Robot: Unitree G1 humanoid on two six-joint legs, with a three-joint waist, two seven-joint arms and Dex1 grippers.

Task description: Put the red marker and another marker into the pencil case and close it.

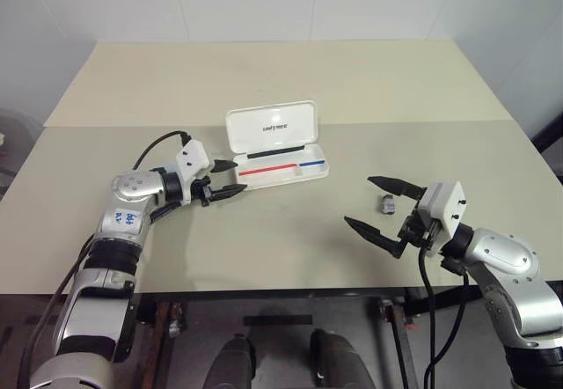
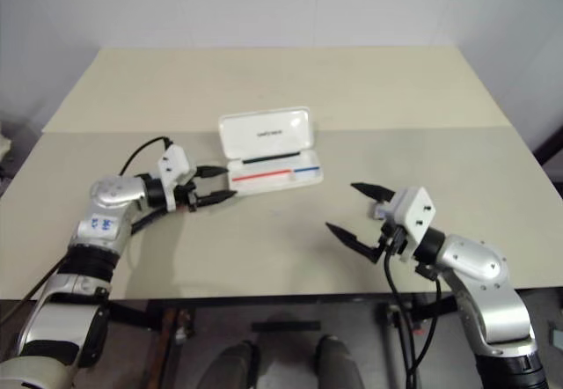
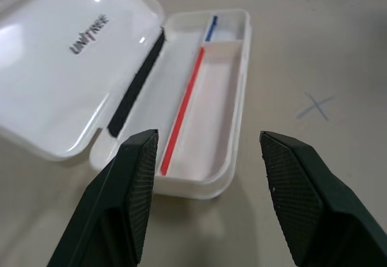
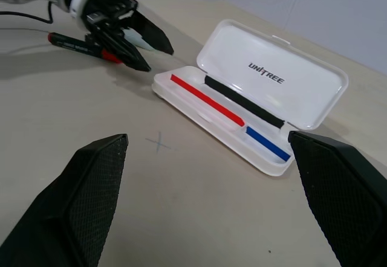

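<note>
1. Currently your left gripper (image 1: 237,178) hangs just beside the left short end of the pencil case (image 1: 295,129). Its jaws are spread apart and nothing shows between them.
2. The pencil case lies open on the table (image 1: 264,257), with the lid tilted back. Its tray holds no marker yet, only the printed red and blue stripe.
3. The red marker (image 4: 75,45) lies flat on the table below your left hand, behind the fingertips and on the side away from the case. Its long axis runs roughly in line with the length of the case.
4. Another marker (image 4: 140,40), the pale green one, shows close to the left jaws. You cannot tell whether they touch it.
5. Your right gripper (image 1: 358,200) is released wide and holds nothing. It is well apart from both markers, near a small dark object (image 1: 387,202).
6. I judge the left arm is the nearer one. Its jaws now point at the case and past the markers, so the pick probably needs you to draw back and tip down first.
</note>
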